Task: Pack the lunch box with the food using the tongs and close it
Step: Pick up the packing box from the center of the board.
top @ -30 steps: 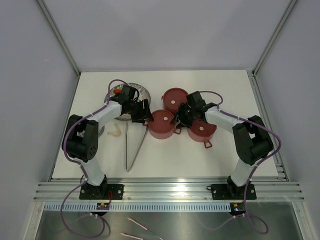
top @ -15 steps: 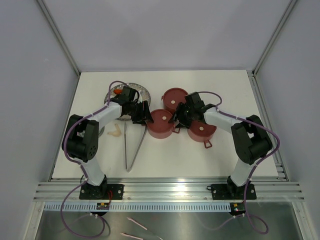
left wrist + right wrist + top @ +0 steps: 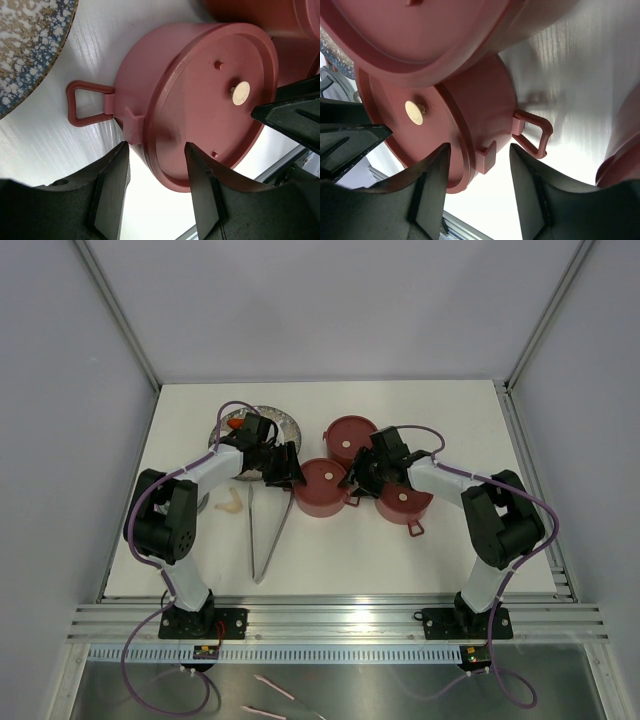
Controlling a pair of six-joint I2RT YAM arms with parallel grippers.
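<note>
Three dark-red lunch box tiers with flat lids on stand mid-table: a back one (image 3: 350, 435), a middle one (image 3: 322, 487) and a right one (image 3: 403, 500). My left gripper (image 3: 290, 468) is at the middle tier's left side, my right gripper (image 3: 362, 475) at its right side. In the left wrist view the open left gripper (image 3: 156, 145) straddles the lidded tier's (image 3: 200, 95) rim beside its loop handle (image 3: 82, 102). In the right wrist view the open right gripper (image 3: 480, 146) straddles the rim clip (image 3: 487, 155) next to a loop handle (image 3: 535, 132). The tongs (image 3: 265, 535) lie on the table. An orange food piece (image 3: 233, 423) sits on the plate.
The grey speckled plate (image 3: 280, 422) lies behind the left arm and shows at top left in the left wrist view (image 3: 30, 40). A pale curved item (image 3: 232, 505) rests on the table left of the tongs. The three tiers stand close together.
My right gripper has shifted slightly left, closer to the middle tier. The left gripper has barely moved. The middle tier and the tongs' upper ends have shifted slightly left; the other tiers stay where they were.
</note>
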